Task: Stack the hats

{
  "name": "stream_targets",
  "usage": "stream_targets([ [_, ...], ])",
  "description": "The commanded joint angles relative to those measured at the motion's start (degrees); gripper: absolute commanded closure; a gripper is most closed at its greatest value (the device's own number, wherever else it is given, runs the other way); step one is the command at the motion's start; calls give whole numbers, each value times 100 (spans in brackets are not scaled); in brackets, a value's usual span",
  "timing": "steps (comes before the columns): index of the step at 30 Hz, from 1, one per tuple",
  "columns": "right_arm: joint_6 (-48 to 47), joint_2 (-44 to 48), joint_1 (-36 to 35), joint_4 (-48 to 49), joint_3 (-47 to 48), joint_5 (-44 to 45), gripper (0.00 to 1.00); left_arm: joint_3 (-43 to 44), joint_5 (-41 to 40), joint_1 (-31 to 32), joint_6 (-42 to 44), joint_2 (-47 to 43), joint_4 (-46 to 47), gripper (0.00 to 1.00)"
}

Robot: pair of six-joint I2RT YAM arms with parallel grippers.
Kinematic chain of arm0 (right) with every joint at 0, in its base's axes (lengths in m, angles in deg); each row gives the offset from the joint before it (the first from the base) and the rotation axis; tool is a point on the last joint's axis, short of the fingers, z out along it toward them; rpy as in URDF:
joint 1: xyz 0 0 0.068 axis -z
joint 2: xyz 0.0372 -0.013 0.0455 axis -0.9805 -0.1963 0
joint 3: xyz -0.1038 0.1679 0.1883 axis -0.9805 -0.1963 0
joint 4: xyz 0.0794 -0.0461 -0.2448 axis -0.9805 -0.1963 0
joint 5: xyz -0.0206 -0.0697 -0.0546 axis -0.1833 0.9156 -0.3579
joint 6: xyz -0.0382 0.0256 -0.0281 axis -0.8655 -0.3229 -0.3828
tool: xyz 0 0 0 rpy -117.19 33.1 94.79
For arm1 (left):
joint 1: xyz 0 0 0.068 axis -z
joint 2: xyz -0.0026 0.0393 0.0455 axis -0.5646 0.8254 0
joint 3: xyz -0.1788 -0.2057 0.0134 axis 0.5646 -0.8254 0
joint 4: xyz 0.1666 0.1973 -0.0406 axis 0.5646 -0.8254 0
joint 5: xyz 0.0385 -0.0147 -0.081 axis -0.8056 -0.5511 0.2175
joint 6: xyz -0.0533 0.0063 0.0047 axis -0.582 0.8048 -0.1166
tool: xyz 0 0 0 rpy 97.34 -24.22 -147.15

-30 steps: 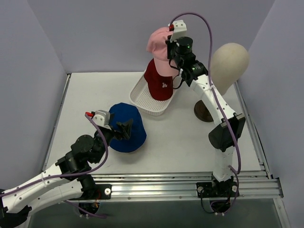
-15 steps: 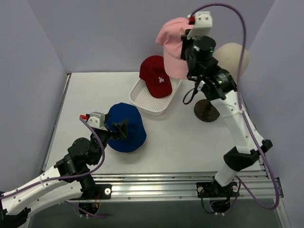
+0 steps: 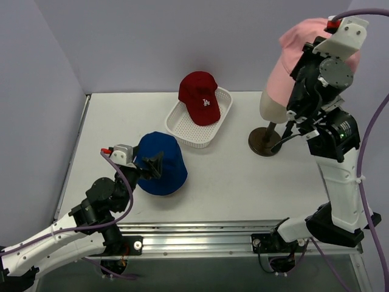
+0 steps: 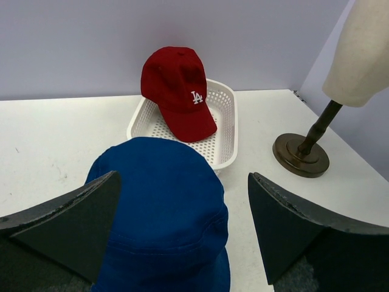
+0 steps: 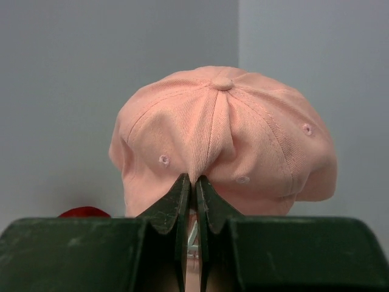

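With right gripper (image 5: 193,180) pinched tight on pink cap (image 5: 225,137), over the mannequin head (image 3: 271,104); left gripper (image 4: 183,180) wide open, empty, by blue bucket hat (image 4: 164,213) on table (image 3: 243,182); red cap (image 3: 199,97) in white basket (image 3: 182,131)

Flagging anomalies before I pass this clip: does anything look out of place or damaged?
Nothing spilled or damaged. Only oddity: the pink cap sits over the mannequin head, pinched by the right gripper, jaws shut.

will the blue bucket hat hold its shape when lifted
Probably not: the blue bucket hat looks like soft cloth with folds near its brim, so it would likely sag. Its matte weave probably grips well and isn't slippery.
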Motion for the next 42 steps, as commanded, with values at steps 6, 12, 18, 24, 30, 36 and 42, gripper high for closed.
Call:
stream_targets([
  [6,396,-944,308,-421,477,1048,100,-3,-66,2,6,-111,256,6],
  [12,730,-1313,667,-624,566,978,100,23,-93,11,6,-111,230,6],
  [18,1187,-1393,1011,-870,338,741,100,-3,-102,11,6,-111,256,6],
  [24,1601,-1322,1178,-949,197,292,100,23,-128,11,15,-67,238,6],
  [30,1803,-1454,1222,-1178,197,134,100,-12,-154,11,15,-111,256,6],
  [36,1777,-1595,1248,-1170,127,72,100,5,-154,2,15,-102,247,6],
  [42,1698,-1648,1257,-1099,74,-77,95,-12,-154,11,15,-155,247,6],
])
